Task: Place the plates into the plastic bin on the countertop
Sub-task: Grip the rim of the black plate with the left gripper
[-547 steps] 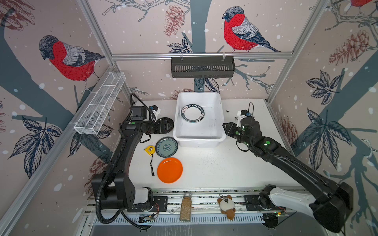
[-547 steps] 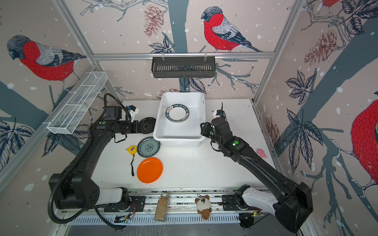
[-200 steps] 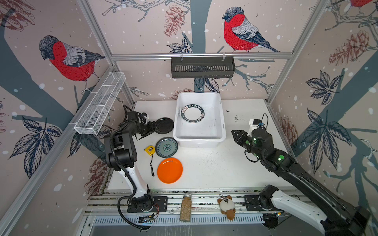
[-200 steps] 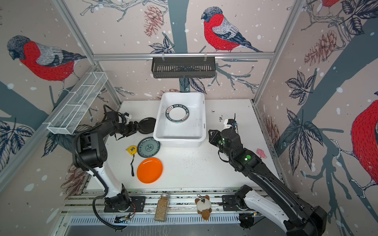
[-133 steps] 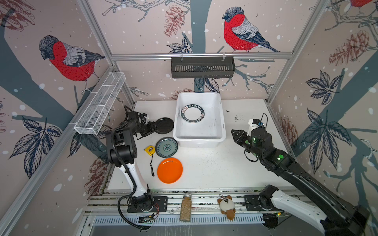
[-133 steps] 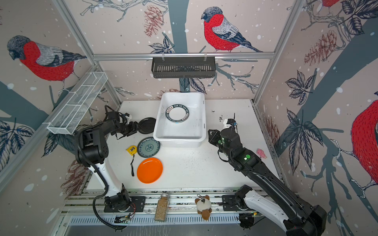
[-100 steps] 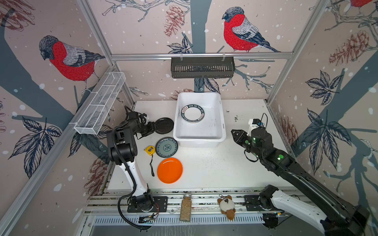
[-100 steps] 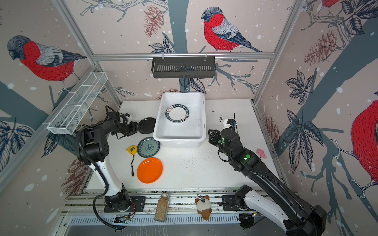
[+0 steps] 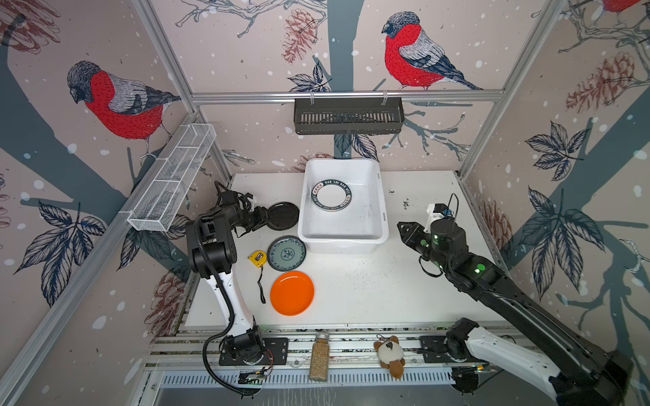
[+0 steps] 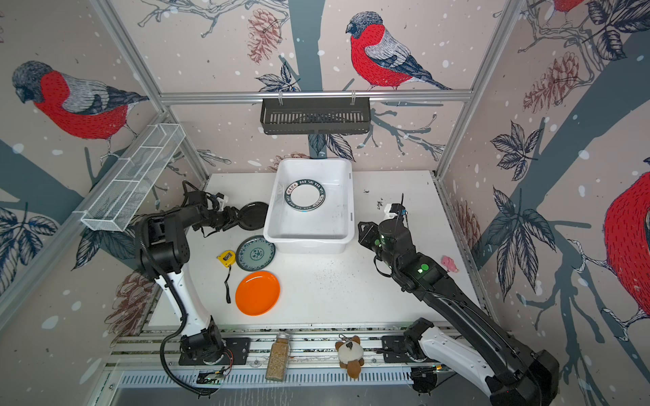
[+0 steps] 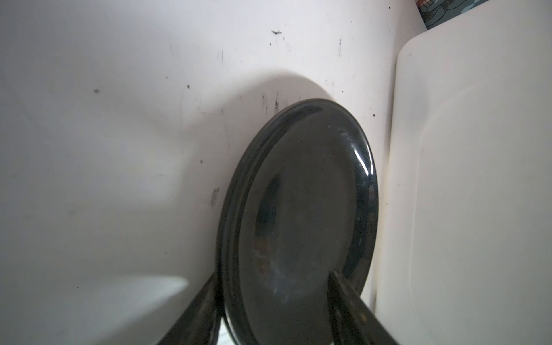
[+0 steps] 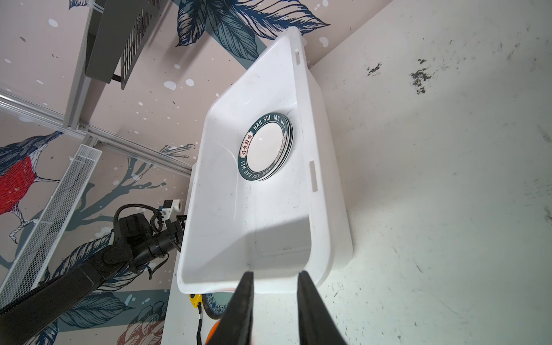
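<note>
**Left gripper at the black plate's rim, right gripper empty beside the bin**

The left gripper (image 9: 262, 219) reaches low over the surface (image 9: 351, 288) to the small black plate (image 9: 283, 216). In both top views this plate lies just left of the plastic bin (image 9: 343, 242). In the left wrist view the gripper's 2 fingers (image 11: 346, 298) straddle the plate's near rim, 1 on each side of it, but whether they press on it cannot be told.

The right gripper (image 9: 404, 228) hangs near the bin's right front corner, apart from it. Its jaws stand a narrow gap apart and hold nothing.

Inside the bin, toward its far end, lie the white lettered plates (image 9: 332, 195) — the right wrist view shows several stacked rims.

The teal floral plate (image 9: 286, 253) sits just beside the bin's left front corner. The orange plate (image 9: 292, 292) lies nearer the front edge, and a yellow tape measure (image 9: 257, 258) lies beside the teal one.
</note>
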Controlling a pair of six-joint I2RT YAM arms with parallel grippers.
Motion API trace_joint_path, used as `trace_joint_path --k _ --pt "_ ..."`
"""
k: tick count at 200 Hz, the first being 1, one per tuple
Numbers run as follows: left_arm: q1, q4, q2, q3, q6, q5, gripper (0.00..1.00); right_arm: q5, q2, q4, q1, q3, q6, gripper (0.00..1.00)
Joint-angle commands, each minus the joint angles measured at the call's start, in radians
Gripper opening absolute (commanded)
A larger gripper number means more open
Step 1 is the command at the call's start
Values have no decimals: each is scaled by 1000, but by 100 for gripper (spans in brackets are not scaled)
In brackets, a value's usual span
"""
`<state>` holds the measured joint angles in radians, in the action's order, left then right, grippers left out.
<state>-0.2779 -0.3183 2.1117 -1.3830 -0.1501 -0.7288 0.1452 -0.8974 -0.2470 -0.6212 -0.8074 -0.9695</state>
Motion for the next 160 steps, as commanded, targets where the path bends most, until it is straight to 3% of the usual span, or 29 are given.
trace_joint_path --k 1,33,160 --pt "-1 -11 19 -10 2 19 53 -10 -11 41 2 -1 -10 28" --pt "-1 -21 35 -24 18 10 46 -22 -27 51 8 -1 -8 28" --pt "42 -32 79 -72 63 -3 46 -89 -53 87 64 28 -3 27"
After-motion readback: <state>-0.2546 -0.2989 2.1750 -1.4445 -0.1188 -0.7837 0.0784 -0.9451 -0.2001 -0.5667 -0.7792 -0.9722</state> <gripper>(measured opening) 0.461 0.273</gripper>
